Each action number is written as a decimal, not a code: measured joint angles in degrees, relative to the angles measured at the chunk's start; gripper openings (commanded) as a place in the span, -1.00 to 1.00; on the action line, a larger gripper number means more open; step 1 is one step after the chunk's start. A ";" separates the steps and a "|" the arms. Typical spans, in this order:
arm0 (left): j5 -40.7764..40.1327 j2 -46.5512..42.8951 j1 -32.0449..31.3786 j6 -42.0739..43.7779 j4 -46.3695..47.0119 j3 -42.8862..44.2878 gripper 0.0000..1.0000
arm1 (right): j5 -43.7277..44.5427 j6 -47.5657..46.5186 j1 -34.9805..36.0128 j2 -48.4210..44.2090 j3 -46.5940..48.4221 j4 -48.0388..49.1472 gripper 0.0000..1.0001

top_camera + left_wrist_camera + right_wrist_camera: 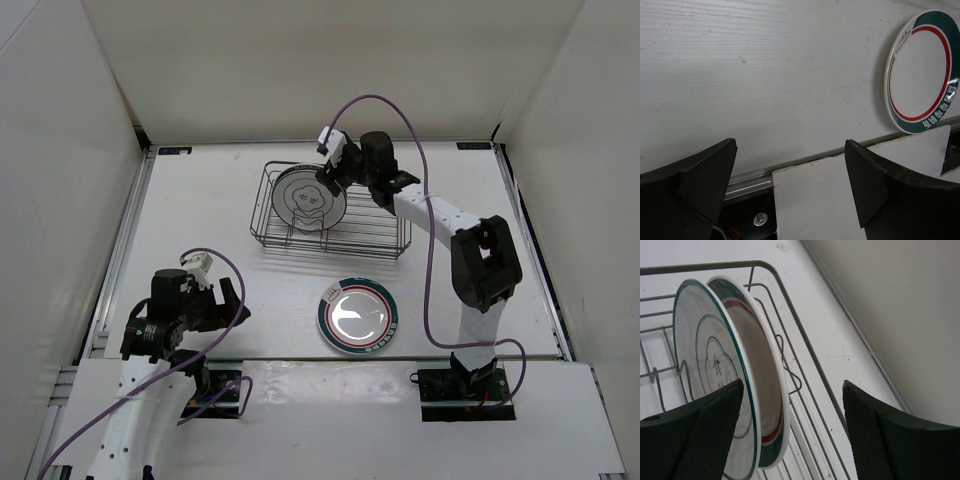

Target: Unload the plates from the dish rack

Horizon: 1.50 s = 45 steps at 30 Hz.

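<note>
Inside dish rack (pixel 372 226), plate (pixel 707 360) marked 食; left end effector (pixel 790 146), right end effector (pixel 793 387) apart.

Rear upright plate (pixel 762 390) mostly hidden behind front plate (pixel 705 350); flat teal-banded plate (pixel 922 70) cropped at frame's right edge.

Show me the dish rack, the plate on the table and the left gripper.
dish rack (pixel 372 236): top view, bare right end.
plate on the table (pixel 358 315): top view, white centre.
left gripper (pixel 790 143): left wrist view, between fingertips.
</note>
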 measured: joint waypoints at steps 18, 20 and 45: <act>0.00 -0.55 0.00 0.00 0.00 0.00 1.00 | -8.07 1.73 -0.11 -4.90 -1.14 1.95 0.14; 0.00 -0.59 0.00 0.00 0.00 0.00 1.00 | -9.18 1.77 -0.13 -4.90 -1.14 1.49 0.14; 0.00 -0.72 0.00 0.00 0.00 0.00 1.00 | -10.62 2.36 -0.35 1.92 -0.59 -2.03 -0.59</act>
